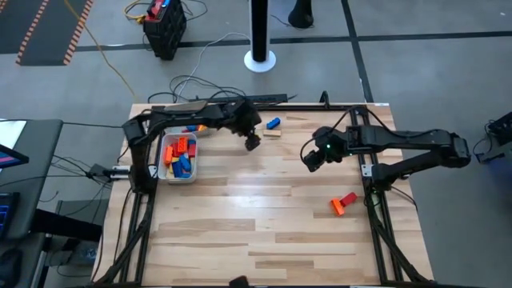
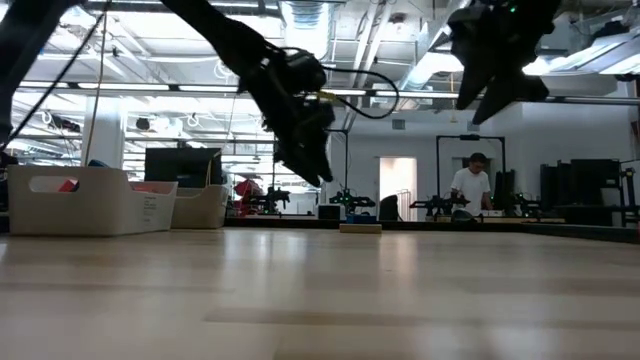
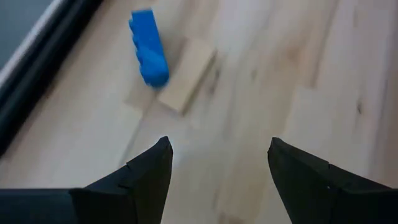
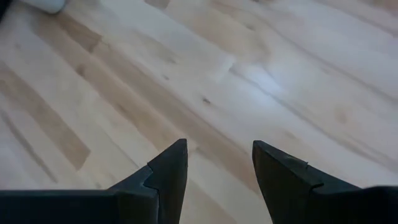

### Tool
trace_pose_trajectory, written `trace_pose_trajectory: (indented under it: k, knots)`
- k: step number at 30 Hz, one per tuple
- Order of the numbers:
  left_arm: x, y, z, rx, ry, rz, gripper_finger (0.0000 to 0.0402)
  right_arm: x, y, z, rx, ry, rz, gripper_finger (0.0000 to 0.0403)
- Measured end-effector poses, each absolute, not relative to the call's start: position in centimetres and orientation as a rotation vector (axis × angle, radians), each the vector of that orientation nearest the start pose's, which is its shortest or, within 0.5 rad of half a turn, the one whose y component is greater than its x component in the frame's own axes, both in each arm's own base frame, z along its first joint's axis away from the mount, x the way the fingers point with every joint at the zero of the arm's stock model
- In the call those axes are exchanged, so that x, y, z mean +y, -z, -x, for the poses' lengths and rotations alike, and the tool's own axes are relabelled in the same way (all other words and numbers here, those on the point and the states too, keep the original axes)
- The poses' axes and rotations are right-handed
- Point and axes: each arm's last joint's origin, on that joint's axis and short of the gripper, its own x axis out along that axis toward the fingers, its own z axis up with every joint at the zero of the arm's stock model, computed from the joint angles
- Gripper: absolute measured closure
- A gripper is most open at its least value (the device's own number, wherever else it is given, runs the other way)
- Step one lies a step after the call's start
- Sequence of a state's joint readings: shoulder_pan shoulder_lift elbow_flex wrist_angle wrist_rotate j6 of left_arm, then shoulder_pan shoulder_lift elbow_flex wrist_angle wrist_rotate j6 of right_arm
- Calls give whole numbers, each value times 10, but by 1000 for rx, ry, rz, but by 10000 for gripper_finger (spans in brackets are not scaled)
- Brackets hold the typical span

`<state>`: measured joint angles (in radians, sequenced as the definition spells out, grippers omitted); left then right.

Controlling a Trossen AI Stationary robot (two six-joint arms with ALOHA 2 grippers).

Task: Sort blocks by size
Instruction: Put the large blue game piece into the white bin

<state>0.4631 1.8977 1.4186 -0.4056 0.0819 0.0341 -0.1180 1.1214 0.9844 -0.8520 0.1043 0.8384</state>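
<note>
A blue block and a pale tan block lie side by side on the table near its far edge. My left gripper hangs open above the table just left of and nearer than them, its fingers empty. A red block and an orange block lie together at the right. Above the table's middle right, my right gripper is open over bare wood. Several red, orange and blue blocks fill a white tray.
A second white tray stands behind the first, mostly hidden under the left arm in the high view. The table's near half is bare wood. In the low view a person stands in the room far behind the table.
</note>
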Motion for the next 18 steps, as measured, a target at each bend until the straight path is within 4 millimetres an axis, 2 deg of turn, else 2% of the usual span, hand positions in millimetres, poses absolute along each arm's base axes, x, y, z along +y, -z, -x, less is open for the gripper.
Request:
trace_pose_trajectory:
  k: [5, 9, 18]
  knots:
    - [206, -219, -388, 822, -372, 211, 150, -15, -289, -207, 834, 590, -797, 196]
    - [223, -211, -398, 819, -396, 230, 150, -6, -289, -207, 826, 595, -798, 196]
    - [243, -199, -408, 822, -461, 277, 150, 8, -289, -207, 803, 611, -798, 196]
